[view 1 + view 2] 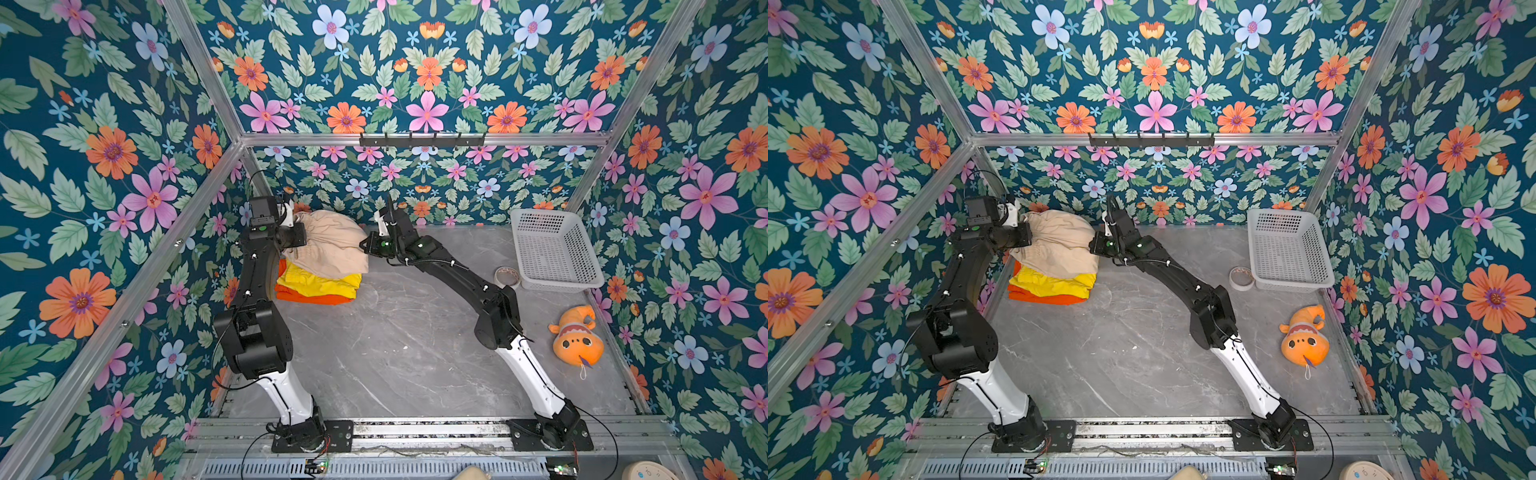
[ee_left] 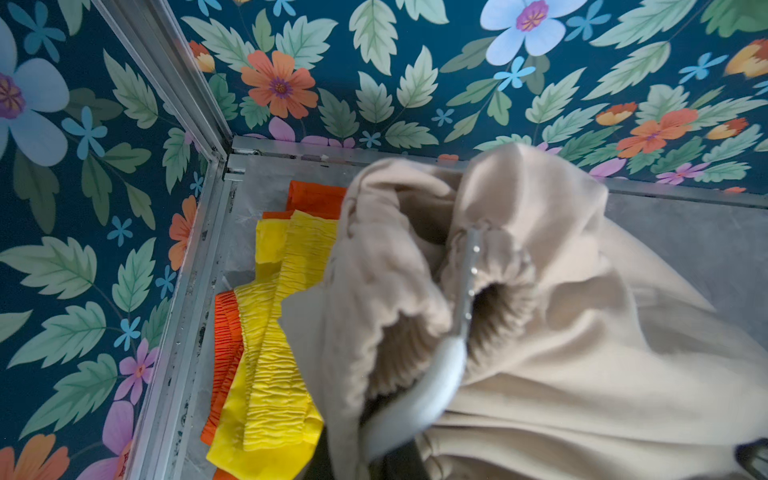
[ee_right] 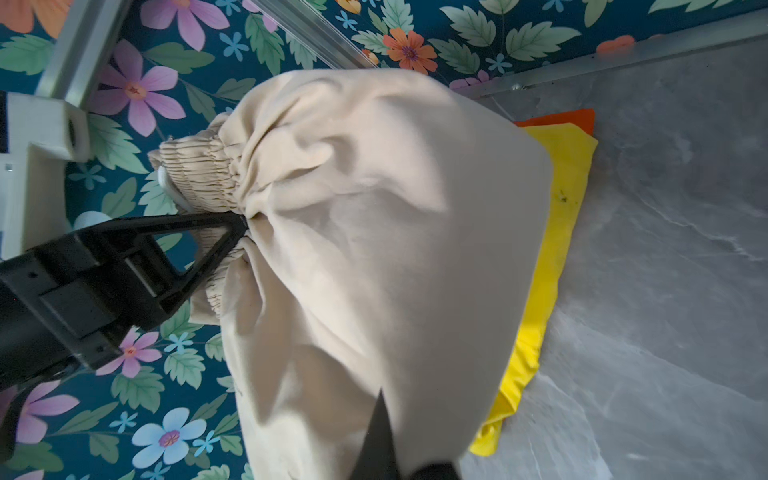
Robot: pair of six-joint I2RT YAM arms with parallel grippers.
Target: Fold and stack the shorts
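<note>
The step in hand looks like the last of the stacking: setting the beige shorts on the pile.

At the left, the left claw (image 2: 469,266) is closed narrow on the gathered elastic waist of the beige shorts (image 1: 328,245). The left wrist view shows one finger buried in that waistband.

The beige cloth billows up between the two claws, over the upper left part of the table (image 1: 415,340). It hangs over the yellow shorts (image 1: 320,284), which lie folded on the orange shorts (image 1: 311,298) close to the left wall.

At the right edge of the beige cloth, the right claw (image 3: 378,432) is fully closed. It seems to nip the fabric, though its tips are mostly hidden.

For the next move, I judge that both claws need to lower together and square the beige pair over the yellow. They should then let go without dragging the pile askew.
</note>
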